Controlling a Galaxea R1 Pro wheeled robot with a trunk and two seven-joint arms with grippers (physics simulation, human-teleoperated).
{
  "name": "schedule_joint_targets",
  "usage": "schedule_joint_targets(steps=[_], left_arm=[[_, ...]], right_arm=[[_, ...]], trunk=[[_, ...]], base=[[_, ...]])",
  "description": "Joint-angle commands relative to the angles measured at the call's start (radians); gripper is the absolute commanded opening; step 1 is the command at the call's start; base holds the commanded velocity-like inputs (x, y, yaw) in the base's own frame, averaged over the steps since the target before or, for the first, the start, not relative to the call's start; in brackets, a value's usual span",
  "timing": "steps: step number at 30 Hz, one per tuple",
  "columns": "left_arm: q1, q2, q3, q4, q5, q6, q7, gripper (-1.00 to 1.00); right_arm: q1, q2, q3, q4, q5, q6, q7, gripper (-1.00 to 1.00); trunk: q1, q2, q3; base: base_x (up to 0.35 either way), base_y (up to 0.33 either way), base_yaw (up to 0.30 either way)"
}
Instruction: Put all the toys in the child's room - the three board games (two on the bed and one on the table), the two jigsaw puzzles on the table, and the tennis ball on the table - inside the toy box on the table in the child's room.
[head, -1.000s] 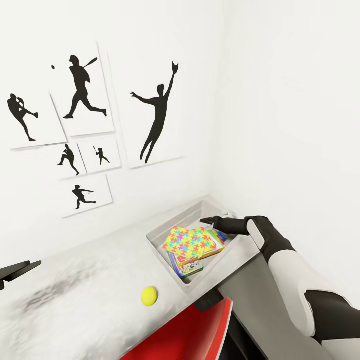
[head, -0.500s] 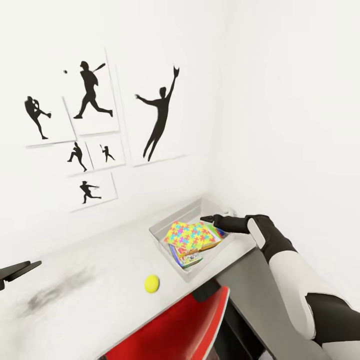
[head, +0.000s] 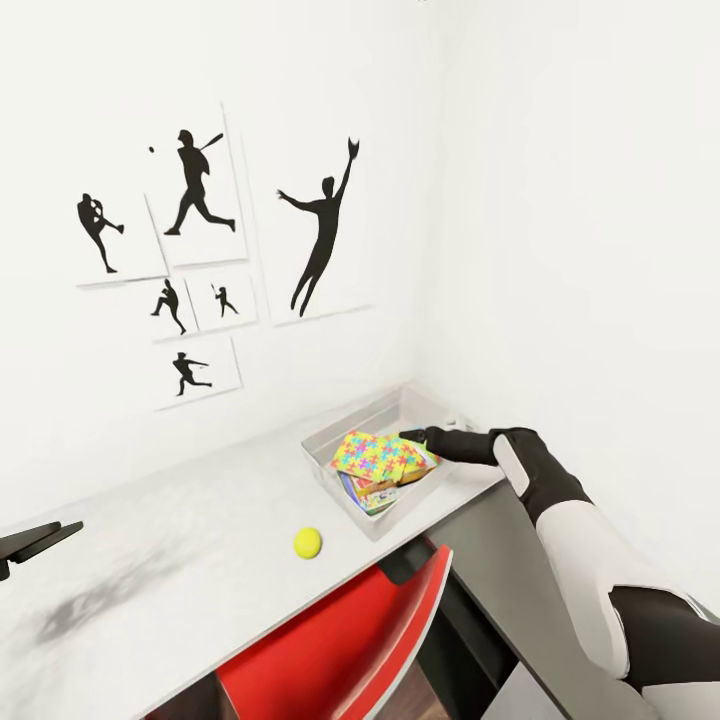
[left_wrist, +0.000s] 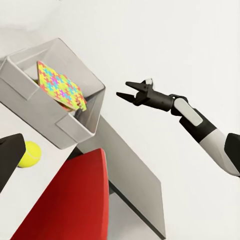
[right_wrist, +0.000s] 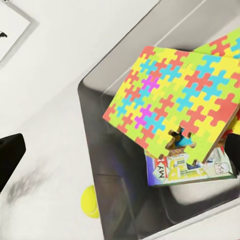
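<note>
Toy box (head: 335, 437) sits center-right in the head view, at the tabletop (head: 200, 520) corner, with jigsaw puzzles (head: 378, 455) stacked on a board game (head: 377, 496) inside. Tennis ball (head: 308, 542) lies on the tabletop just outside the box, lower left of it. My right end effector (head: 408, 437) hangs spread over the box, gripping nothing. Left end effector: can't tell.
</note>
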Motion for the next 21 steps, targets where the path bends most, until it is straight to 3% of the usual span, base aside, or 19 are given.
schedule_joint_targets(steps=[1,14,21], left_arm=[[-0.001,0.0,0.0,0.0,-0.001,0.011,-0.005,1.0],[-0.001,0.0,0.0,0.0,-0.001,0.011,-0.005,1.0],[-0.001,0.0,0.0,0.0,-0.001,0.011,-0.005,1.0]], right_arm=[[-0.001,0.0,-0.003,-0.005,-0.001,0.006,0.002,1.0],[0.005,0.0,-0.002,-0.049,-0.006,0.008,0.004,1.0],[0.008,0.003,0.0,-0.112,-0.001,0.031,0.001,1.0]], trunk=[[0.001,-0.002,-0.001],[0.001,-0.002,0.003],[0.001,-0.002,0.012]], base=[[-0.004,0.0,0.01],[0.0,0.0,0.002],[0.0,0.0,0.088]])
